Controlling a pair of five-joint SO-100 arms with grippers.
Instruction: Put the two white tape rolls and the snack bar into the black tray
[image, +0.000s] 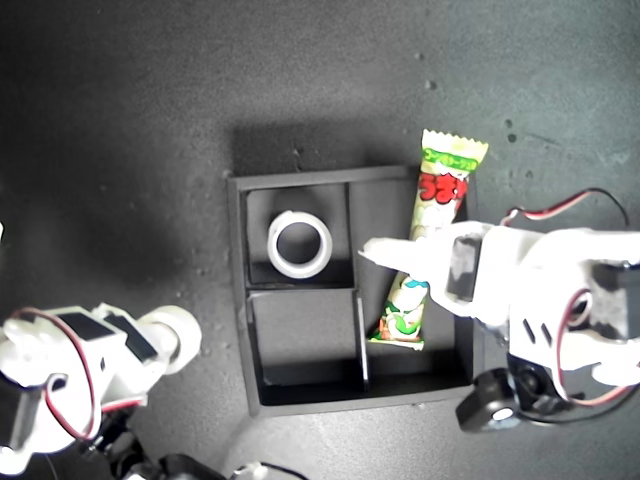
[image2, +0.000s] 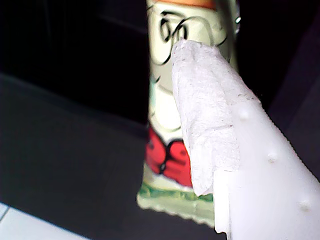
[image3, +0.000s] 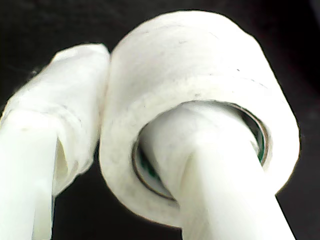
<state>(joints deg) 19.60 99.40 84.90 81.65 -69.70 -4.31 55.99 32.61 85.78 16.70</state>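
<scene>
Black tray (image: 243, 300) sits mid-frame in the exterior view, on a dark grey table (image: 120, 120). Two small compartments stacked on its 9 o'clock side, one long compartment on its 3 o'clock side.

First roll (image: 299, 245) lies flat in the small compartment toward 12 o'clock, hole up, nothing touching it. The small compartment toward 6 o'clock holds nothing.

Snack bar (image: 428, 240) runs along the long compartment. Its 12 o'clock crimped end pokes out over the tray's far wall; its 6 o'clock end lies inside, near the divider. It looks tilted, upper end raised on the rim.

My first gripper (image: 400, 262) reaches in from 3 o'clock of the exterior view, over the long compartment. One white finger crosses above the bar's middle, tip pointing to 9 o'clock. The first wrist view shows one padded finger (image2: 210, 110) against the wrapper (image2: 167, 125); the other finger is out of frame, so I cannot tell whether this claw pinches the bar or stands spread.

My second gripper (image3: 120, 165) is pinched on the second roll (image3: 200, 75): one finger through the hole, the padded one pressed on the outer face. In the exterior view that arm sits at 8 o'clock, well clear of the tray, roll (image: 180, 335) at its tip.
</scene>
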